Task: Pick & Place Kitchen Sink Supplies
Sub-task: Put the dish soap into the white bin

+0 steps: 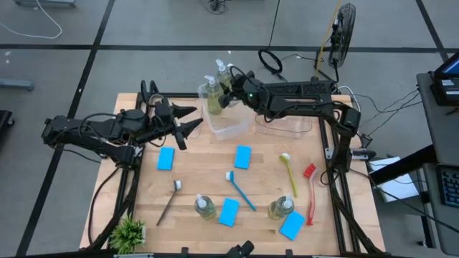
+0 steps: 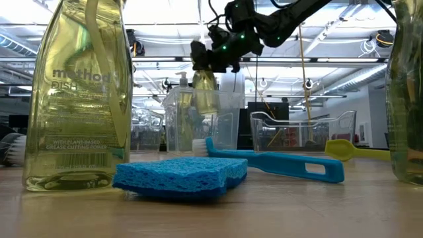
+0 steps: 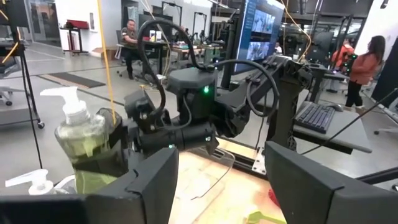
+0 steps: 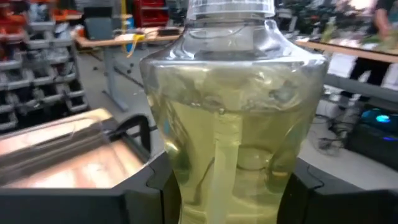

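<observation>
A soap bottle [image 1: 224,77] is held upright in the right pincer [image 1: 231,89] above the clear bin [image 1: 231,123] w/ another bottle [image 1: 211,92] inside, & should be lowered straight before release, while the left pincer [image 1: 188,120] is kept wide, empty, nearby.

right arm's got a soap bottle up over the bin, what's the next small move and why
Probably lower it straight down into the clear bin and then open the fingers. The right gripper holds a soap bottle in the air above that bin, where another bottle already stands, so it should settle beside that one. The left gripper waits open nearby, holding nothing.
</observation>
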Motion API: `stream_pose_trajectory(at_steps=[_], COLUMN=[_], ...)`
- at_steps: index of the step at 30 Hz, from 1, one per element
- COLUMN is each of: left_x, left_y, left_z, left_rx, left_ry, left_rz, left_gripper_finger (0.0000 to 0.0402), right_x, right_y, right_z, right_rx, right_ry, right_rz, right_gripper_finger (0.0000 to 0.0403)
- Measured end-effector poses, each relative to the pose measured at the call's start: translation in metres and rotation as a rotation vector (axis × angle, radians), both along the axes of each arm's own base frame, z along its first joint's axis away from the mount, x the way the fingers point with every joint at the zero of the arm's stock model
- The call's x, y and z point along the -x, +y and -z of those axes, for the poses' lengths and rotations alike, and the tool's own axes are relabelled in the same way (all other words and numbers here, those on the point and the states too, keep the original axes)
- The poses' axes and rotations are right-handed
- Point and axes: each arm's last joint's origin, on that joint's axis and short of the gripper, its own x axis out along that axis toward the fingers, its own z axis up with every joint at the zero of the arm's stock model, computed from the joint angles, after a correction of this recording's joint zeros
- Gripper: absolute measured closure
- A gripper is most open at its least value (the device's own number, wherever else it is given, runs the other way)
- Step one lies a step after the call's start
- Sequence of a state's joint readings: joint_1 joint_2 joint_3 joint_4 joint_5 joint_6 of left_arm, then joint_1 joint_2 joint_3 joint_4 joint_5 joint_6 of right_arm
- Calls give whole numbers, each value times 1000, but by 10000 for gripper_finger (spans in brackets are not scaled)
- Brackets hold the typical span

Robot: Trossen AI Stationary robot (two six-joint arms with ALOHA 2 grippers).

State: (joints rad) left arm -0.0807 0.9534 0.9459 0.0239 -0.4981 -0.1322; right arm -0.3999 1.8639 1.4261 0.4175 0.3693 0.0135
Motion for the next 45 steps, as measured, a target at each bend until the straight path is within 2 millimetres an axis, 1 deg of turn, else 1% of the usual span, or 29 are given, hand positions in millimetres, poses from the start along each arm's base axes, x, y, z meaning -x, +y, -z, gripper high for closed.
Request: stream_pose_trajectory(at_steps=[2, 6, 11, 15, 20, 26, 32, 36, 45], left_x=[0, 0, 0, 0, 0, 0, 0, 0, 0], left_y=[0, 0, 0, 0, 0, 0, 0, 0, 0], left_z=[0, 1, 2, 4, 5, 5, 5, 5, 5], left_rx=[-1, -6, -9, -3, -3, -5, -7, -8, -10], left_ry=[1, 11, 27, 43, 52, 52, 53, 54, 55], left_rz=[0, -2, -2, -2, -2, -2, -2, -2, -2], left_gripper_finger=[157, 151, 155, 158, 153, 147, 156, 157, 140], right_x=[0, -5, -10, -12, -11, -10, -14, -13, -13], right_y=[-1, -3, -4, -8, -11, -12, -14, -13, -14], right_z=[1, 11, 22, 31, 30, 31, 41, 41, 42], right_rx=[1, 17, 13, 16, 9, -2, -17, -19, -4], right_ry=[6, 20, 33, 30, 13, 17, 31, 29, 72], right_rz=[5, 0, 2, 60, 81, 84, 87, 87, 87], right_gripper_finger=[240, 240, 240, 235, 223, 221, 218, 205, 161])
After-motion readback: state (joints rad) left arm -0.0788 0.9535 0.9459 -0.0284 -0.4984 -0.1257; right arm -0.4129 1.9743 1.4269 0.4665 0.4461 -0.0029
